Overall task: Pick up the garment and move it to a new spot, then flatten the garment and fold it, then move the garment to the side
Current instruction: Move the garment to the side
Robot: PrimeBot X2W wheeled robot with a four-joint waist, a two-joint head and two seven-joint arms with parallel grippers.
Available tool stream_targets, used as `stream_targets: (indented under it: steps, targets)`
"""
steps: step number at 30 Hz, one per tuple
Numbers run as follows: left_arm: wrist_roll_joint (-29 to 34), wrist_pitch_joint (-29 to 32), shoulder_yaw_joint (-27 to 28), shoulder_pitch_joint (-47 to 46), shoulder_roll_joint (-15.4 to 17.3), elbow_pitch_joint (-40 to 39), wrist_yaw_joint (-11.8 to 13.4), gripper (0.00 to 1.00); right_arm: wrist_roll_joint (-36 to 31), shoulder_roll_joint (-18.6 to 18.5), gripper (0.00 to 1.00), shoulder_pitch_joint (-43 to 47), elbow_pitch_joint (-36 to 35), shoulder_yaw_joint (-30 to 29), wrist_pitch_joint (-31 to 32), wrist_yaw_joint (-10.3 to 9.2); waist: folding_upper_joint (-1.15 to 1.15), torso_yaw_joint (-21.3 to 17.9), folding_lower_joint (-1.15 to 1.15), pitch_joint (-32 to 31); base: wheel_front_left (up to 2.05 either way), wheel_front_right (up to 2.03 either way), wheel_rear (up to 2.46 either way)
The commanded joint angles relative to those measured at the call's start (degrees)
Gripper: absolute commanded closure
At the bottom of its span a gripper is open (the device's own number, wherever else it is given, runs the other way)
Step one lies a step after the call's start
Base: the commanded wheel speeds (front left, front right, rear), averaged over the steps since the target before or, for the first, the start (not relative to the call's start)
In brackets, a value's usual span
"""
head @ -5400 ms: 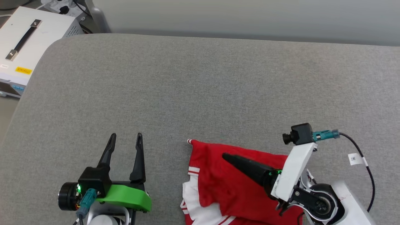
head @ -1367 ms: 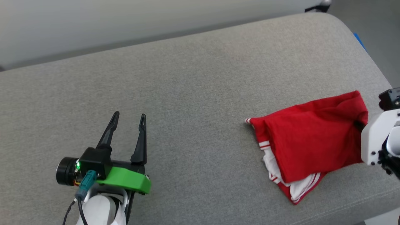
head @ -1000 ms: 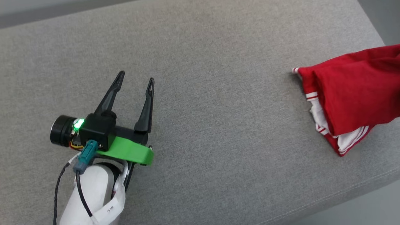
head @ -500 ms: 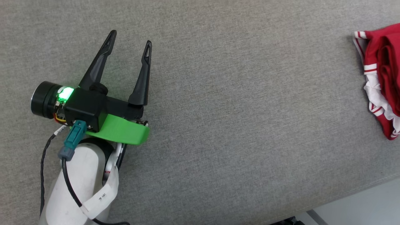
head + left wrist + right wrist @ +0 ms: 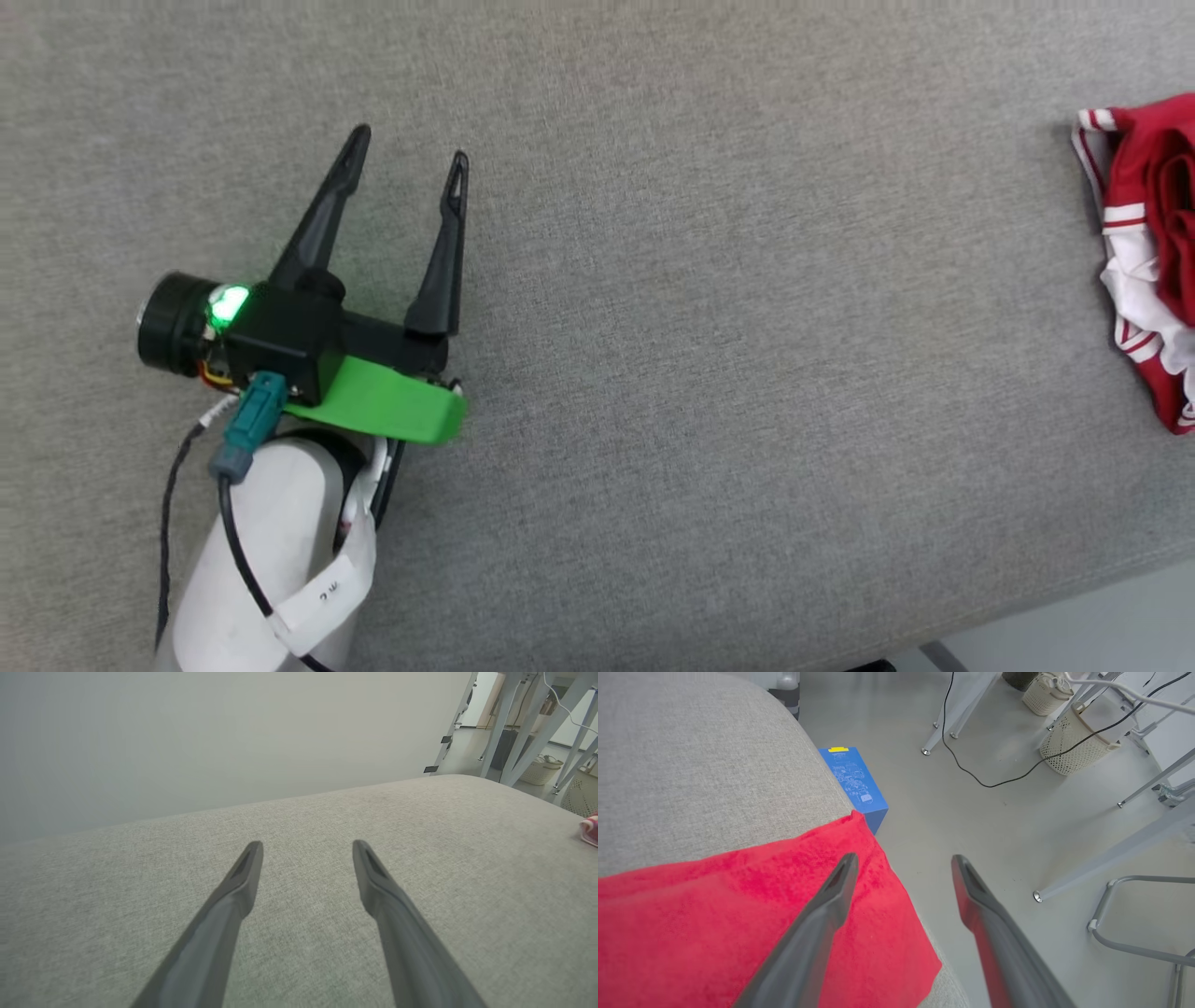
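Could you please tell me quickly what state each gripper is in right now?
Left gripper: open, empty, over the grey cushion.
Right gripper: open, nothing between its fingers, above the garment edge.

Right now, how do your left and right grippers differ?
The left gripper hovers over bare grey cushion, far from the garment; the right gripper is at the garment's edge. Beneath the left is only cushion; the right straddles red fabric and floor. Both are open, holding nothing.

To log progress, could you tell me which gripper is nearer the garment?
The right gripper: open, with one finger over the red garment; the left gripper, also open, is far from it.
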Motion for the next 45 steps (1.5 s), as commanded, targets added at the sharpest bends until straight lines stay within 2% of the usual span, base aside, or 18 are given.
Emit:
stream_targets:
  steps: [1,5,10,18,26,35,45]
  targets:
    - [-0.6,-0.7,-0.1,1.3,-0.3,0.8,0.4,0.0,-0.7,1.2,0.0,2.0,-0.9,-0.6,-1.7,-0.06,0.0,1.2,-0.01,-4.4,0.0,0.0,0.0]
    - [-1.1,-2.2,-0.1,4.3,-0.9,3.5,1.4,0.0,-1.1,4.9,0.0,7.0,-4.3,-1.5,-4.8,-0.06,0.0,2.4,-0.01,-9.5,0.0,0.0,0.0]
    - [-2.8,-3.6,0.3,8.6,-2.4,6.4,2.5,0.0,0.0,9.8,0.0,15.8,-11.8,-1.2,-7.3,-0.06,0.0,4.7,-0.01,-16.2,0.0,0.0,0.0]
    - [-5.1,-4.8,1.0,14.6,-4.1,9.8,4.1,0.0,3.5,16.1,0.0,31.4,-27.4,1.9,-8.4,-0.06,0.0,8.9,-0.01,-23.6,0.0,0.0,0.0]
    - [-7.2,-5.4,4.1,18.6,-5.0,11.9,6.0,0.0,3.5,23.6,0.0,44.9,-43.6,7.8,-5.9,-0.06,0.0,13.7,-0.01,-28.9,0.0,0.0,0.0]
    - [-7.6,-5.5,8.4,22.9,-3.9,11.9,7.3,0.0,5.0,26.0,0.0,52.2,-56.1,16.4,-2.4,-0.06,0.0,16.5,-0.01,-33.2,0.0,0.0,0.0]
    - [-7.8,-5.5,8.9,26.9,-3.5,11.9,5.9,0.0,4.4,26.8,0.0,57.2,-62.4,20.7,-0.6,-0.06,0.0,17.1,-0.01,-37.4,0.0,0.0,0.0]
